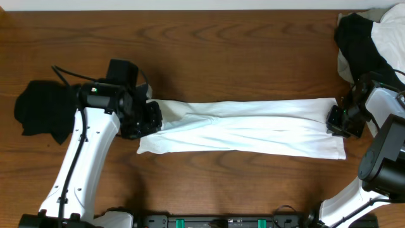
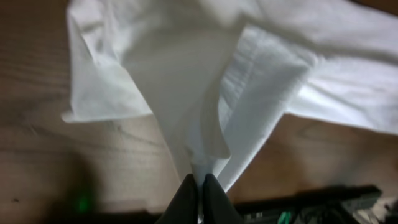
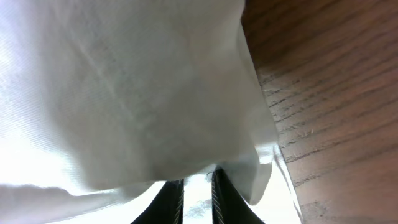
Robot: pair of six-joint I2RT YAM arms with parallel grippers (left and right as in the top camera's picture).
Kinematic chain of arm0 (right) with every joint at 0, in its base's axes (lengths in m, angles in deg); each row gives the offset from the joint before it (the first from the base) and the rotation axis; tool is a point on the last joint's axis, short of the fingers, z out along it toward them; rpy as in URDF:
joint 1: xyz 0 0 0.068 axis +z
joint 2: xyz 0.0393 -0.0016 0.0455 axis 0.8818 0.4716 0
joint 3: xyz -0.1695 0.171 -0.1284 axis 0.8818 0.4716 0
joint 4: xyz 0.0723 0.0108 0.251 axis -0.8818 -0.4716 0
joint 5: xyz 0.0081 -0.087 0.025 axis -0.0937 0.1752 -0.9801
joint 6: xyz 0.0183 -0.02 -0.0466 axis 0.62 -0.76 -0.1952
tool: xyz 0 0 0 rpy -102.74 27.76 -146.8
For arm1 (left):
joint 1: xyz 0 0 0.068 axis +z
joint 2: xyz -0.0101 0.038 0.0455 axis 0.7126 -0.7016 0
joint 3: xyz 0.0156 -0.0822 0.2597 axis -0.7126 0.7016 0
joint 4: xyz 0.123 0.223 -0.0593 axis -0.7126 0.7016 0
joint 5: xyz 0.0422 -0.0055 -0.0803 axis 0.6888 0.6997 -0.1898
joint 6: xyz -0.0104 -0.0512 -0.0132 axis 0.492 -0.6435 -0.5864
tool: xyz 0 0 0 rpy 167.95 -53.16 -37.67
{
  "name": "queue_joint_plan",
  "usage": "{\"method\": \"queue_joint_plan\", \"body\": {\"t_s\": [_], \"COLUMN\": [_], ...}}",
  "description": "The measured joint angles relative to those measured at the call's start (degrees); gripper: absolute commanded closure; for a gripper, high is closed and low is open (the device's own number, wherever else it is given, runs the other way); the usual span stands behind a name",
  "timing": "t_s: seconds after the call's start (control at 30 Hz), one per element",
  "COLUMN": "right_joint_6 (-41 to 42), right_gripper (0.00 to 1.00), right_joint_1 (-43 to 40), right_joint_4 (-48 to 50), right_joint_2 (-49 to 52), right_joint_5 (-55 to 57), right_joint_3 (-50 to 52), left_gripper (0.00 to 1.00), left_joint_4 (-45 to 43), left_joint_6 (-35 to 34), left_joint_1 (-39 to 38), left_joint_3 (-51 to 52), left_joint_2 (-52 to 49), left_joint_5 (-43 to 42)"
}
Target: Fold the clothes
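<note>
The white T-shirt [image 1: 247,130] lies stretched in a long band across the middle of the wooden table. My left gripper [image 1: 150,120] is shut on its left end; in the left wrist view the cloth [image 2: 205,93] rises bunched from between the closed fingers [image 2: 200,182]. My right gripper [image 1: 338,121] is shut on the shirt's right end; in the right wrist view white fabric [image 3: 124,93] drapes over and between the fingers [image 3: 198,183]. The green-and-white print is hidden.
A small black garment [image 1: 41,111] lies at the left edge beside the left arm. A large black garment heaped with pale cloth [image 1: 367,38] sits at the back right corner. Bare wood [image 1: 221,50] lies behind the shirt.
</note>
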Motion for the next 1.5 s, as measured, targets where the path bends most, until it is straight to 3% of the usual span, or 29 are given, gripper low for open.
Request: {"method": "queue_joint_plan", "body": {"t_s": [0.4, 0.93, 1.5], "right_joint_6": [0.0, 0.0, 0.0], "right_gripper": [0.86, 0.85, 0.86], "right_joint_1": [0.0, 0.0, 0.0], "right_joint_4": [0.0, -0.1, -0.1], "right_joint_2": [0.0, 0.0, 0.0], "right_joint_5": [0.0, 0.0, 0.0], "right_joint_3": [0.0, 0.0, 0.0], "left_gripper": [0.94, 0.92, 0.94], "left_joint_4": [3.8, -13.9, -22.3], "left_joint_6": [0.0, -1.5, -1.7], "left_joint_1": [-2.6, -2.6, -2.6], "left_joint_3": [0.0, 2.7, 3.5], "left_joint_2": [0.0, 0.0, -10.5], "left_joint_5": [-0.9, 6.1, 14.4]}}
